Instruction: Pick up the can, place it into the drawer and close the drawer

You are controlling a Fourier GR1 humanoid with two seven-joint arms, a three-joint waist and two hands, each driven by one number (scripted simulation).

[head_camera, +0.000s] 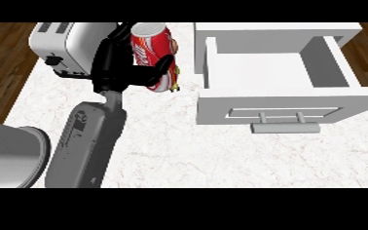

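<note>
Left hand (115, 68): fingers curled round red cylindrical metal can (152, 53) | open white drawer (277, 108) right of fingers, holds nothing | I log: grasp done; placing, closing remain.

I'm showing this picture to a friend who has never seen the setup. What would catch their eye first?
Most likely the red can, bright against the pale counter, gripped by the black left hand at upper left, with the forearm running down to the lower edge. Next, the white drawer on the right, pulled open with nothing visible inside. A silver toaster stands behind the hand, at the far left.
</note>
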